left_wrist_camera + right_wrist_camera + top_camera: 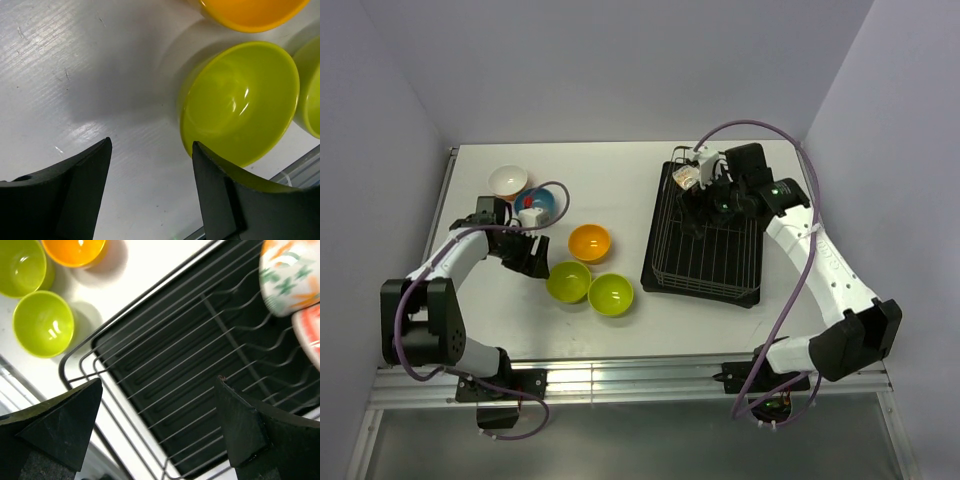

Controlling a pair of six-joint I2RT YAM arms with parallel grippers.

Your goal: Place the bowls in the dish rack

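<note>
Bowls: orange bowl point(589, 242) and two lime bowls point(568, 281) at 9 o'clock of the dish rack point(720, 265) in the top view, cream bowl point(687, 177) in its 11 o'clock corner. Left wrist view: left gripper point(151, 150) spread, empty, a lime one at 2 o'clock. Right wrist view: right gripper point(159, 390) spread, empty, over the rack wires

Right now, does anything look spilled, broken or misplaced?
Nothing stands out. The orange bowl, the left lime green bowl and the right lime green bowl sit upright and empty on the table; the patterned bowl sits inside the dish rack.
</note>
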